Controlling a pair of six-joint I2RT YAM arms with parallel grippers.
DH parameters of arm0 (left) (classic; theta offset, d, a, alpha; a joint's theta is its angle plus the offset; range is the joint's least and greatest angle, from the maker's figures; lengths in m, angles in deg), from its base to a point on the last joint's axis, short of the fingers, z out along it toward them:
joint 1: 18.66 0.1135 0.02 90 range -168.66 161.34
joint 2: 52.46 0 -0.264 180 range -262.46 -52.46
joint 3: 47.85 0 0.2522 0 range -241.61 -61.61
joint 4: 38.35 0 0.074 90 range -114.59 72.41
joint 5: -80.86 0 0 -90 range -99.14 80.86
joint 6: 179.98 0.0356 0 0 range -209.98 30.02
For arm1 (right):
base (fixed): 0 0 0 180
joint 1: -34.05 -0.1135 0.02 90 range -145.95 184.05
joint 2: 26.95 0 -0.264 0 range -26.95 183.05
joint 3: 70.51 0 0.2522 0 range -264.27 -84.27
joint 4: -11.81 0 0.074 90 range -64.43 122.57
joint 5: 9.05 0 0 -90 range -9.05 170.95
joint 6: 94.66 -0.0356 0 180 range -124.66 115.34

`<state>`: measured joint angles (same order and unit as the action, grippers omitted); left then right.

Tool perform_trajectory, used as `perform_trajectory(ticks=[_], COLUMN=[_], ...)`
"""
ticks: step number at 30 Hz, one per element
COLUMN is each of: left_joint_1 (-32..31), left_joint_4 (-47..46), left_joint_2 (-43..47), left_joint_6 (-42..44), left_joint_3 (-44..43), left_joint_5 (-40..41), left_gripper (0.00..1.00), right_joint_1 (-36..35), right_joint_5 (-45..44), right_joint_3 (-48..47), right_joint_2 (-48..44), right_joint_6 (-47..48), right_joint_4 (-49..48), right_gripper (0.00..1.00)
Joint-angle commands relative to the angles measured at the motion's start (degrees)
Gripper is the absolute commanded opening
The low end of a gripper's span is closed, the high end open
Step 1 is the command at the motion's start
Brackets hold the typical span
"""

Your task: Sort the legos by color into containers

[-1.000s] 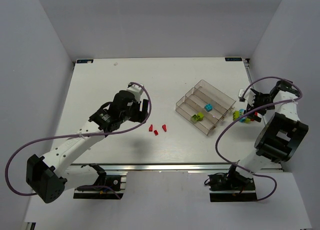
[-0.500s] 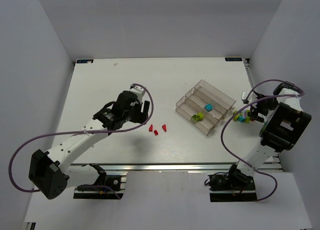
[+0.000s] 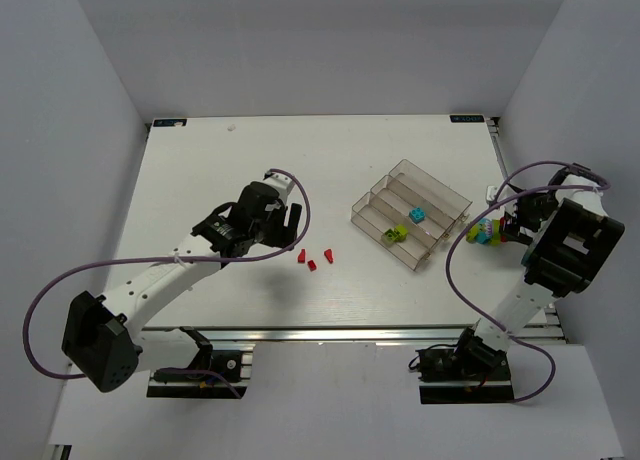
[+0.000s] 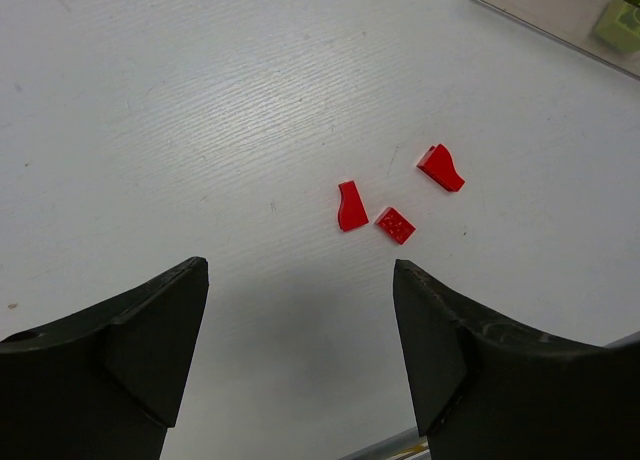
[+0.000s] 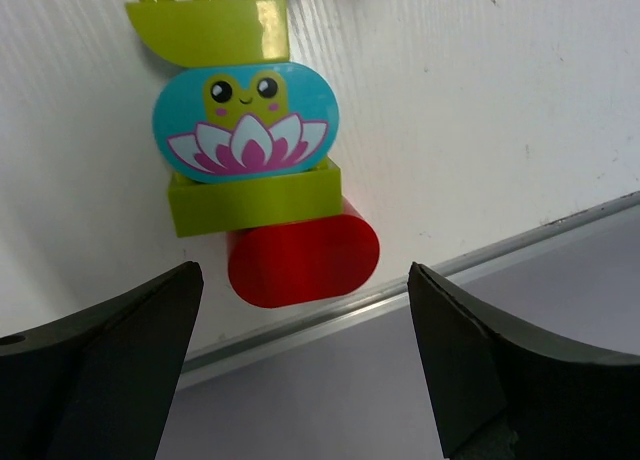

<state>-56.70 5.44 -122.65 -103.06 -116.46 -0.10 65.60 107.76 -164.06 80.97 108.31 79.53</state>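
Note:
Three small red legos (image 3: 312,259) lie on the white table just right of my left gripper (image 3: 286,220). In the left wrist view they (image 4: 395,224) lie ahead of the open gripper (image 4: 300,350), which has nothing between its fingers. The clear divided tray (image 3: 373,202) holds a yellow-green lego (image 3: 397,234) and a cyan lego (image 3: 416,215). By the table's right edge lies a cluster of legos (image 3: 483,232): a yellow-green piece (image 5: 210,25), a cyan frog piece (image 5: 247,120), another yellow-green one (image 5: 255,195) and a red one (image 5: 303,260). My right gripper (image 5: 305,370) hangs open over the red end, apart from it.
A metal rail (image 5: 470,265) marks the table's right edge, right beside the red piece. The tray's corner (image 4: 540,5) shows at the top right of the left wrist view. White walls enclose the table on three sides.
My left gripper has sunk a little, without moving sideways. The right arm has folded back toward the table's right edge, with its gripper still at the cluster. No lego has moved.

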Motion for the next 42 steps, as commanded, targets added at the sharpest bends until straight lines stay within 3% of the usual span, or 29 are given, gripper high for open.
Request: perform_trajectory(ticks=[1,25,42], left_joint_1=[0.2,1.7,2.3], left_joint_4=[-0.1,-0.1,-0.2], left_joint_2=[-0.1,-3.2,-3.9], left_joint_6=[0.3,0.4,0.3], left_joint_3=[0.0,-0.4,-0.5], left_joint_5=[0.5,-0.9,-2.0], left_gripper=[0.84,0.85,0.85], right_joint_1=[0.4,-0.3,-2.0], right_joint_5=[-1.6,-2.9,-4.0], right_joint_3=[-3.2,-6.4,-3.0], right_joint_2=[1.5,7.9,7.6], right_joint_6=[4.5,7.3,10.5], right_joint_4=[-0.3,-0.8,-1.1], right_gripper=[0.88,0.88,0.89])
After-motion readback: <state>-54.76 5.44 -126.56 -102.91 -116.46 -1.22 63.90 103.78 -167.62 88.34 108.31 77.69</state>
